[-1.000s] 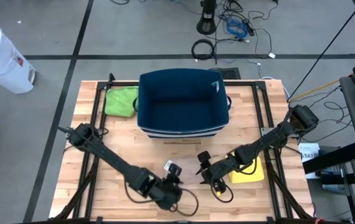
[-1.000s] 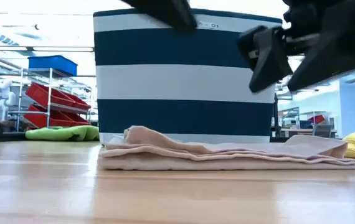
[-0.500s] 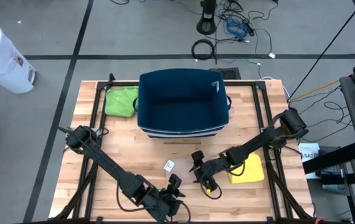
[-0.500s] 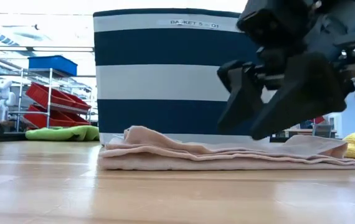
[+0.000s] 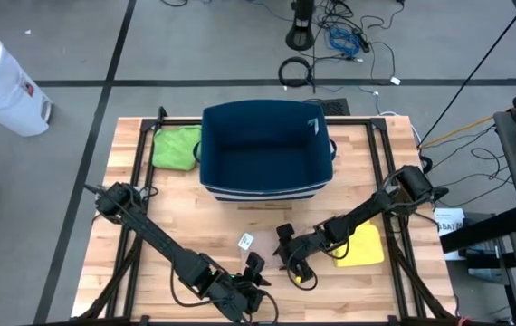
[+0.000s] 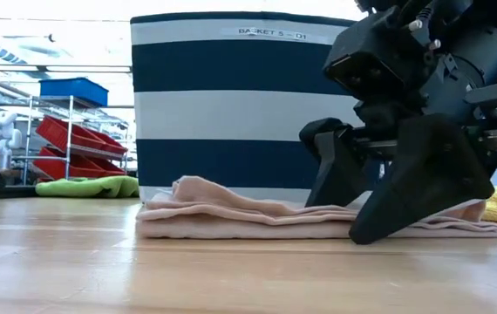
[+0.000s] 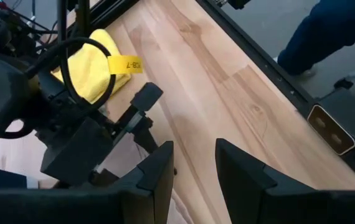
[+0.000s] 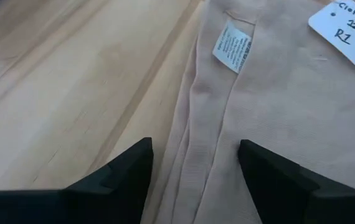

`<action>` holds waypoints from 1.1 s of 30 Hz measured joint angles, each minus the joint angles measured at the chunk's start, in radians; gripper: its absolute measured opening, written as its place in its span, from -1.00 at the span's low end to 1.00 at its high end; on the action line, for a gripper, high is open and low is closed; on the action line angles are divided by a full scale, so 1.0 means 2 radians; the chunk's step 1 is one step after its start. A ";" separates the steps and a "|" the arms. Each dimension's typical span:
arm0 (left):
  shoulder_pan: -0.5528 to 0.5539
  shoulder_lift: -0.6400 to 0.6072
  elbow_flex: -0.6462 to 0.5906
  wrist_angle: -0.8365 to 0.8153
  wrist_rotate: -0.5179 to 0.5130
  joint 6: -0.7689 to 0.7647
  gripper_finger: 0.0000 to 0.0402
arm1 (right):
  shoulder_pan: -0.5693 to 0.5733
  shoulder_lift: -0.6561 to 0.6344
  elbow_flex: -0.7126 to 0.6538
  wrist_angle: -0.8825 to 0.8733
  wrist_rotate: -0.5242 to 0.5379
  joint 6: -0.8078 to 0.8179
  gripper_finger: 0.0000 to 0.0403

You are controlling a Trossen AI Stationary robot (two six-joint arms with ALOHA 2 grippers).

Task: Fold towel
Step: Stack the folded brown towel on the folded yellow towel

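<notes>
While the right pincer (image 6: 375, 205) hangs low over the beige towel (image 6: 257, 218), its fingers stand spread wide with nothing between them, tips almost down at the cloth. From where I stand, this looks like the reach for an edge, ahead of a fold.

That towel lies flat on the tabletop (image 5: 149, 226), just in front of the blue-and-white striped basket (image 5: 265, 149). It blends into the wood from above, and only its white tag (image 5: 245, 241) gives it away, at about 6 o'clock from the basket. At table level it shows as a low stack of layers already lying over one another. The right wrist view shows the towel's long edge running between the two spread fingers (image 8: 118, 177), with a care label (image 8: 231, 46) farther along.

To do this well, I'd say the fingers should straddle that edge squarely, drop until the lower tip slides along the wood, and close on every layer together, not only the top one. Lifting too early would likely peel the stack apart.

The left pincer (image 5: 251, 272) waits near the front rim, around 7 o'clock from the right one; its fingers stand partly apart and hold nothing. A yellow cloth (image 5: 359, 246) sits just beside the right arm at 3 o'clock, and a green cloth (image 5: 176, 147) lies at 9 o'clock from the basket; neither should get caught.
</notes>
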 joint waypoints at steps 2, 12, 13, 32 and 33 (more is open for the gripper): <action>0.000 0.000 0.000 0.000 0.000 -0.001 -0.38 | 0.000 0.002 0.001 -0.003 0.005 -0.001 0.04; 0.000 0.000 0.000 0.000 0.000 -0.002 -0.38 | -0.001 0.000 0.002 -0.034 0.005 -0.034 -0.90; 0.000 0.000 0.000 0.000 0.000 -0.001 -0.38 | -0.001 0.000 0.002 -0.036 0.001 -0.037 -0.94; 0.001 0.000 0.000 0.002 0.000 -0.003 -0.38 | 0.009 -0.153 -0.003 -0.359 0.059 -0.002 -0.99; 0.001 0.000 0.000 0.003 0.000 -0.003 -0.38 | 0.009 -0.161 -0.003 -0.373 0.060 0.001 -0.99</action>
